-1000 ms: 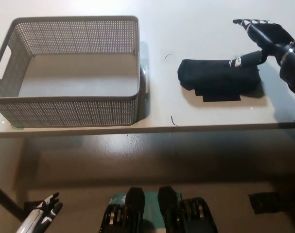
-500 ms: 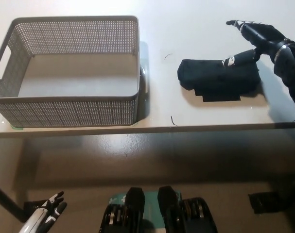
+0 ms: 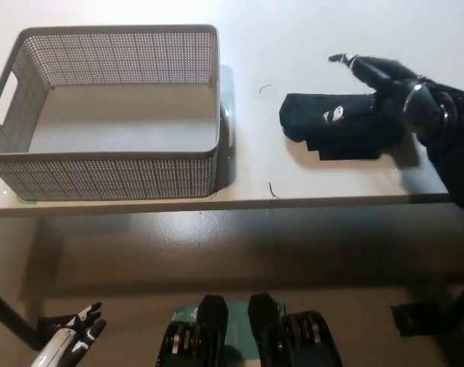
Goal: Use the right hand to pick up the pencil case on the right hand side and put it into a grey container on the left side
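1. Reaching in with the right hand (image 3: pixel 384 88) right now. It's spread over the right end of the case (image 3: pixel 342 126), fingers apart and nothing gripped yet; one digit lies across the top of the case, the rest point out past its far edge.
2. The case is lying flat on the table (image 3: pixel 308 46), right of the basket (image 3: pixel 109 107) and clearly apart from it. The basket looks empty from up here.
3. How I'd do the grab: bring the hand down so the case sits between thumb and fingers across its narrow width, not just clipped at the corner. It looks like soft fabric, so a corner pinch will probably let it flop and slip.
4. I'd close only once the palm is low over the case. Black on black makes contact hard to judge, so I'd go slow.
5. Then lift enough to clear the basket wall before swinging over.
6. The left hand (image 3: pixel 71 336) hangs down below the table at lower left, fingers loosely spread, out of the way.
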